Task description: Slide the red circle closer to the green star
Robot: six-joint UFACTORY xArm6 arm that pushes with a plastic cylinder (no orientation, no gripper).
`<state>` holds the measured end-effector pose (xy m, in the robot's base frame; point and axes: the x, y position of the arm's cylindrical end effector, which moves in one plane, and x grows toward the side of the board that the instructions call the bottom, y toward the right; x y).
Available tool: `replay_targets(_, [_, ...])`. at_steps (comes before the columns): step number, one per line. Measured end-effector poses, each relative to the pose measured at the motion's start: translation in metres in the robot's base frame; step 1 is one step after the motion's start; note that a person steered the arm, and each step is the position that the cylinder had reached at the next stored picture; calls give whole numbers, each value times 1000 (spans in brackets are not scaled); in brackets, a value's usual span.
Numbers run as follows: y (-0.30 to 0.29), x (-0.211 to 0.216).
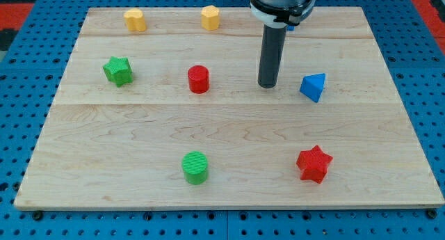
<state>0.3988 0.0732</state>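
**Rod Lined Up Behind Red Circle on Wooden Board**

While the wooden board (229, 198) lay flat on a blue perforated bench (14, 80), the arm's dark rod stood upright over its upper middle, my tip (268, 85) resting on the wood to the view's right of the red circle (198, 79). No gripper was fitted, so nothing was grasped or released; the rod touched no block. Its placement looked deliberate: the green star (118, 70) sat well to the view's left of the red circle, at nearly the same height, so a push from the right side would likely carry the circle toward it. A clear gap separated tip and circle, and the circle and star were well apart with bare wood between them.

Other pieces kept out of that lane. The red star (313, 163) and the green cylinder (195, 167) sat near the view's bottom. The blue triangular block (313, 86) stood just to the view's right of the rod. Two yellow blocks (135, 20) (211, 17), their shapes hard to make out, lined the view's top edge. Nothing appeared to block the path.
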Motion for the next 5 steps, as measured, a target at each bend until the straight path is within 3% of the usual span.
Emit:
replay_targets(1, [-4, -5])
replay_targets(4, [-159, -6])
replay_targets(5, [-157, -6])
